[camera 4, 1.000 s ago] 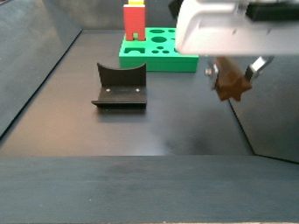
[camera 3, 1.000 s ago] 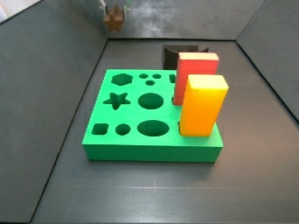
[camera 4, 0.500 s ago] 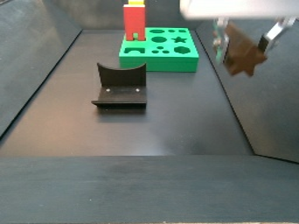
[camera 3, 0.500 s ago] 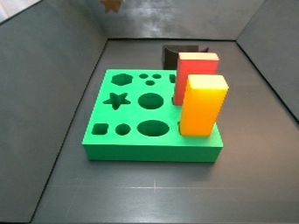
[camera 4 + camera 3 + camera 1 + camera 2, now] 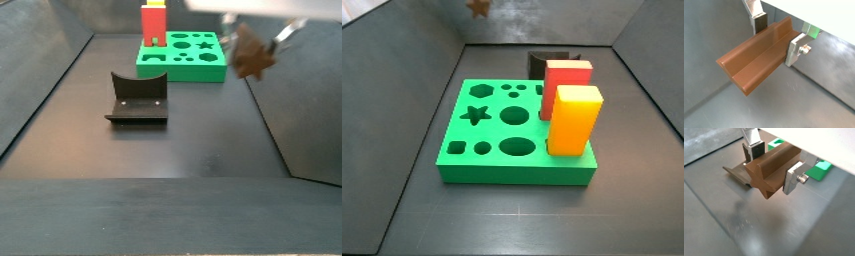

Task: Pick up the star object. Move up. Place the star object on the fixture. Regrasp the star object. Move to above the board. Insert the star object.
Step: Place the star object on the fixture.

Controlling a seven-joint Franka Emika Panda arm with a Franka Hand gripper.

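Note:
The star object (image 5: 757, 57), a brown peg with a star-shaped end (image 5: 767, 173), is clamped between the two fingers of my gripper (image 5: 777, 37) in both wrist views. In a side view the gripper (image 5: 257, 40) holds the peg (image 5: 250, 55) high in the air, to the right of the green board (image 5: 187, 73) and beyond the black fixture (image 5: 138, 98) on the floor. The peg shows at the top edge (image 5: 477, 7), behind the board (image 5: 516, 174). The fixture (image 5: 736, 174) lies below the gripper (image 5: 774, 167).
A red block (image 5: 567, 80) and a yellow-orange block (image 5: 573, 120) stand upright in the board's right side. The fixture (image 5: 545, 62) sits just behind the red block. Grey walls enclose the dark floor on both sides.
The gripper has risen with the star object and shifted toward the board; the peg now sits higher and further left in the side view. The board, blocks and fixture have not moved.

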